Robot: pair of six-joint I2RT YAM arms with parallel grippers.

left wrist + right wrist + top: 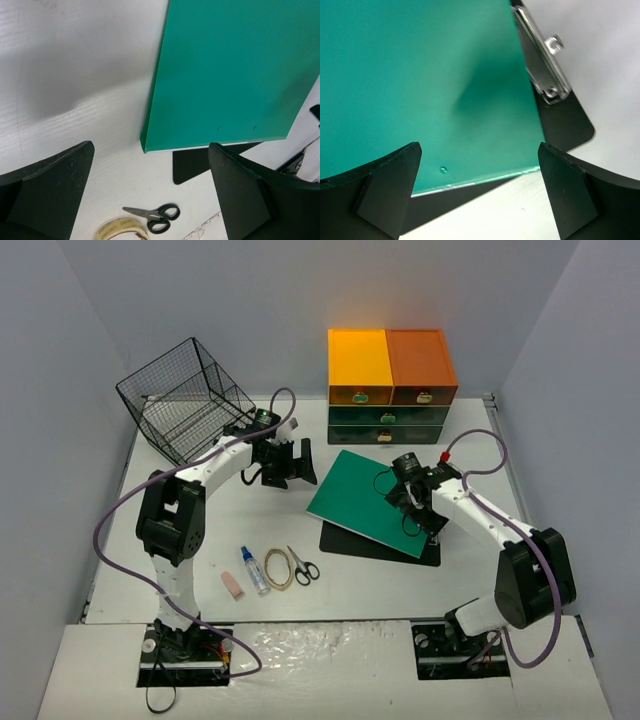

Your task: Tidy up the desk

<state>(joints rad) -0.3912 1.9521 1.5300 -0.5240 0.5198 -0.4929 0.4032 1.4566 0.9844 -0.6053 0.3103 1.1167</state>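
The white desk [380, 585] carries a green folder [365, 498] that lies tilted on a black clipboard [350, 540]. My left gripper [292, 465] is open and empty, hovering just left of the folder's far-left corner. Its wrist view shows the folder [235, 70], the clipboard corner [200, 160], black scissors [152, 215] and a tape roll [117, 229] between its fingers [50, 190]. My right gripper [425, 523] is open and empty over the folder's right edge. Its wrist view shows the folder [420, 75], the clipboard [565, 120] and its metal clip [545, 65].
Near the left arm's base lie a pink eraser [232, 585], a glue bottle [254, 570], the tape roll [279, 568] and the scissors [303, 567]. A black wire basket [185, 400] stands tilted at the back left. An orange-topped drawer unit [390, 385] stands at the back centre.
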